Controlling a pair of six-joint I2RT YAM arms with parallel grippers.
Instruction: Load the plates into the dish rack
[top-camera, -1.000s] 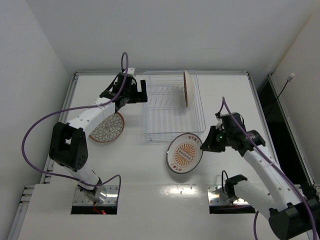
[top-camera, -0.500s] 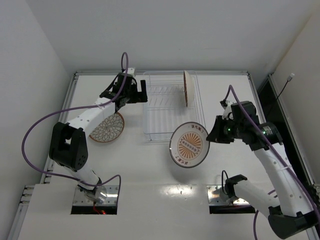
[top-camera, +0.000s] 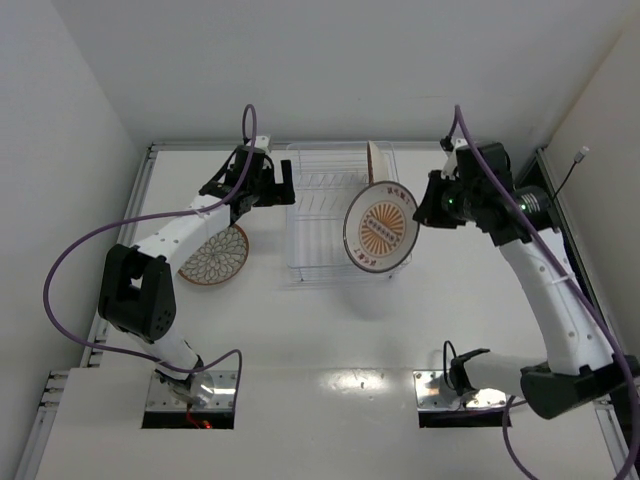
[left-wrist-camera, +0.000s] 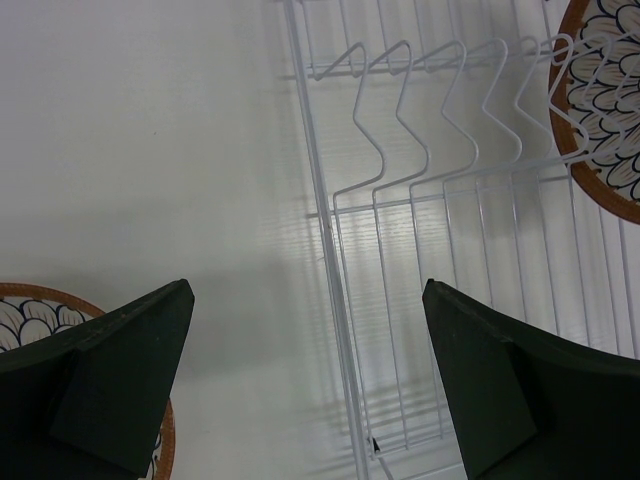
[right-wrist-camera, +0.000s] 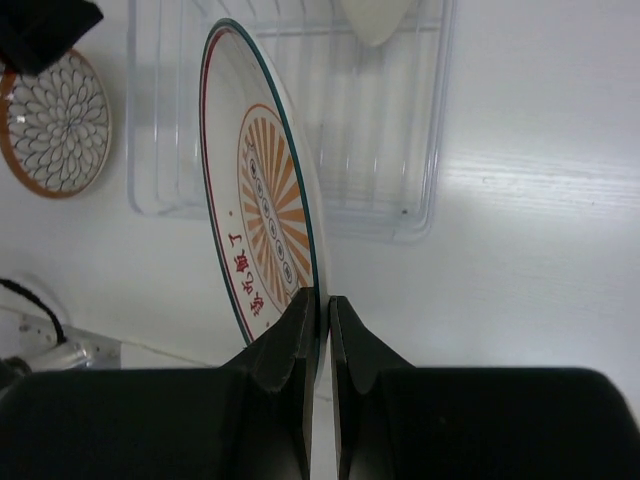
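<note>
My right gripper (top-camera: 424, 213) is shut on the rim of a plate with an orange sunburst and red marks (top-camera: 380, 227), held tilted on edge above the near right part of the clear dish rack (top-camera: 320, 255). The right wrist view shows this plate (right-wrist-camera: 262, 215) pinched between my right gripper (right-wrist-camera: 324, 305). A second plate (top-camera: 373, 176) stands upright in the rack's far right slots; it also shows in the left wrist view (left-wrist-camera: 605, 110). A third, floral plate (top-camera: 214, 255) lies flat on the table left of the rack. My left gripper (top-camera: 282, 186) is open and empty at the rack's far left edge.
White walls close in on the table at the left, back and right. The rack's wire dividers (left-wrist-camera: 430, 120) stand in a row along its far side. The two arm bases (top-camera: 190, 395) sit at the near edge.
My right gripper has lifted the sunburst plate off the table in front of the rack, tilted it onto its edge and carried it up over the rack. The left arm has not moved.
</note>
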